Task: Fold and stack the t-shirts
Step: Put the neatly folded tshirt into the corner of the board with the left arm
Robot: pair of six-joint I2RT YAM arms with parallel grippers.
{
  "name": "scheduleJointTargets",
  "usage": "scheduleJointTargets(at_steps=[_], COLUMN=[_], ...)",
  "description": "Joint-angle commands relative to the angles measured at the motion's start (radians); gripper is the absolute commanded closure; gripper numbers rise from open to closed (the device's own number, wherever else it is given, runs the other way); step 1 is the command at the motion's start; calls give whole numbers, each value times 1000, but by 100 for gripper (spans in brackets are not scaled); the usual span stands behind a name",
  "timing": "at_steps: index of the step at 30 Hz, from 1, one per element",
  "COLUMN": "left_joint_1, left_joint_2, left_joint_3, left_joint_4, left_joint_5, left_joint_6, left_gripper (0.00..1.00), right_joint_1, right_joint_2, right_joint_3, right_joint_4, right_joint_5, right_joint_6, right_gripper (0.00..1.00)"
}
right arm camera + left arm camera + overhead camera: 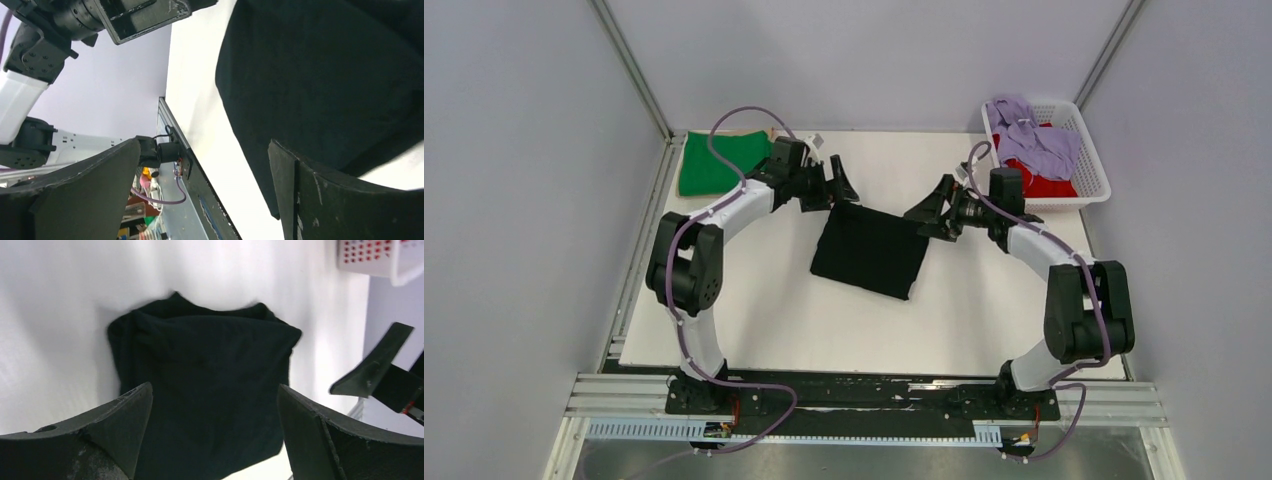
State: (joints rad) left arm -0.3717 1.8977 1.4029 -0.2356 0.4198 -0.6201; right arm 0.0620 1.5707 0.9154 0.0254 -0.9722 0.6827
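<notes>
A folded black t-shirt (pixel 870 252) lies flat in the middle of the white table; it also shows in the left wrist view (pixel 210 380) and the right wrist view (pixel 325 80). My left gripper (pixel 836 184) is open and empty just above the shirt's far left corner. My right gripper (pixel 930 212) is open and empty by the shirt's far right corner. A folded bright green t-shirt (pixel 716 162) lies at the far left of the table. A lavender t-shirt (pixel 1034 140) and a red one (pixel 1052 184) lie crumpled in the basket.
The white lattice basket (pixel 1096 170) stands at the far right corner, also seen in the left wrist view (pixel 380 257). Grey walls close in the table on three sides. The arm bases and a metal rail (pixel 864 400) run along the near edge.
</notes>
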Motion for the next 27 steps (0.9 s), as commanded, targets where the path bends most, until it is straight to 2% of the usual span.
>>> scheduleJointTargets(at_steps=[1,4,10,13,18,23,27], left_joint_1=[-61,-72,-72,-71,-70,-73,-93], left_joint_2=[-11,34,197,290,368,353,245], left_joint_3=[-11,-6,129,216,262,206,51], left_joint_4=[93,138,102,42,-44,-88,-81], left_joint_5=[96,110,43,-6,-86,-81,-87], left_joint_6=[-31,-71,-79,-72,-63,-55,-37], left_gripper=[0,0,0,0,0,0,0], right_joint_1=[36,42,45,43,42,43,48], right_joint_2=[-1,48,209,301,413,459,439], right_joint_3=[7,27,100,145,186,165,117], right_joint_4=[75,130,162,148,72,6,-13], right_joint_5=[35,28,39,96,234,306,316], right_joint_6=[7,46,64,64,50,31,16], right_gripper=[0,0,0,0,0,0,0])
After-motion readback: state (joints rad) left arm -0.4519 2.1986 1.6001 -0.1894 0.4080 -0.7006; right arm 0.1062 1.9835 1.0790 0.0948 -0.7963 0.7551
